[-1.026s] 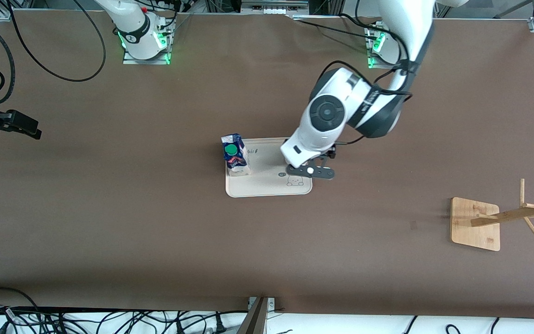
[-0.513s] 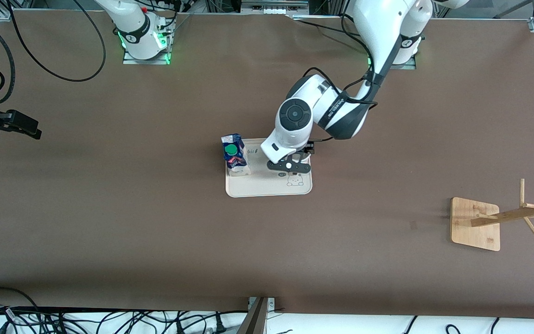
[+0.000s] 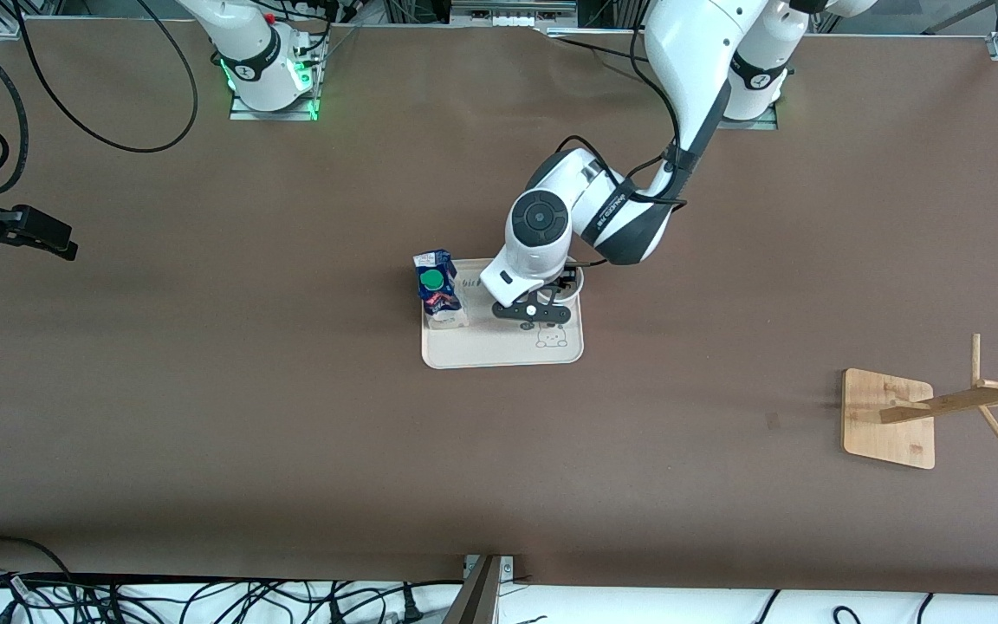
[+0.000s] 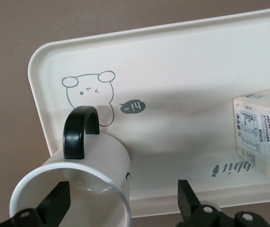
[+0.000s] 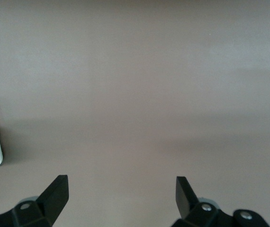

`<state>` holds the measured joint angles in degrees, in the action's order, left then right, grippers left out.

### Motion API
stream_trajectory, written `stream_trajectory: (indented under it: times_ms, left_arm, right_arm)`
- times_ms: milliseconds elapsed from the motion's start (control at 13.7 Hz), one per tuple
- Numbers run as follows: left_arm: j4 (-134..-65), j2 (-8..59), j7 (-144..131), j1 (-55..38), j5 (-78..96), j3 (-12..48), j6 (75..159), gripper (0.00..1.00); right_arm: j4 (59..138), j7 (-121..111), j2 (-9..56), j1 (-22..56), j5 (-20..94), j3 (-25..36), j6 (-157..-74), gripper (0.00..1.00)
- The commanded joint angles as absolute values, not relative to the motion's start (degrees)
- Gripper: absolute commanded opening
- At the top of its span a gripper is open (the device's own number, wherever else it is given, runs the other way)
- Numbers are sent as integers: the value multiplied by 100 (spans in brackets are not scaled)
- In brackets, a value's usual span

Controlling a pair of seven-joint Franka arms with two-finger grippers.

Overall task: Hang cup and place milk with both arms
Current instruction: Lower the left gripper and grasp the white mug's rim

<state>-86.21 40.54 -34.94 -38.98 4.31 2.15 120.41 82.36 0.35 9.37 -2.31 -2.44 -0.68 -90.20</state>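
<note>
The left tool (image 3: 551, 299) hangs low over the cream plastic tray with the printed bear drawing (image 3: 499, 351), at the tray's end toward the left arm's side of the worktop. Its two black fingers (image 4: 54, 205) are spread wide and grip nothing. One finger shows inside the rim of the small white mug with the black loop handle (image 4: 85, 189); the other stands outside the mug, over bare tray. Whether either finger touches the mug cannot be told. The mug stands upright on the tray directly under this tool, next to the bear drawing.

The small dark-blue milk carton with the round green cap (image 3: 438, 290) stands on the same tray, at the end toward the right arm's side, apart from the left tool with open tray between them.

The right tool (image 5: 121, 198) waits well away from the tray, over the bare brown worktop (image 5: 135, 85) at the right arm's end. Its fingers are spread and hold nothing.

The light wooden rack with slanted pegs on a square base (image 3: 893, 416) stands near the left arm's end of the worktop, well apart from both tools.
</note>
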Motion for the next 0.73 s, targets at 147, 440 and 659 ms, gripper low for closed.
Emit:
stream_trajectory:
  times_ms: [147,440,659]
  left_arm:
    - [-8692,4254,-3560,-4069,396,141,12515,96]
    - [-8710,4219,-3490,-4052,396,141,12446,53]
    - [-8710,4201,-3515,-4069,387,106,12314,12]
  right_arm:
    - [8156,18,923,-290,-167,-88,-8912,100]
    - [8156,18,923,-290,-167,-97,-8912,100]
    - [8156,18,923,-290,-167,-88,-8912,100]
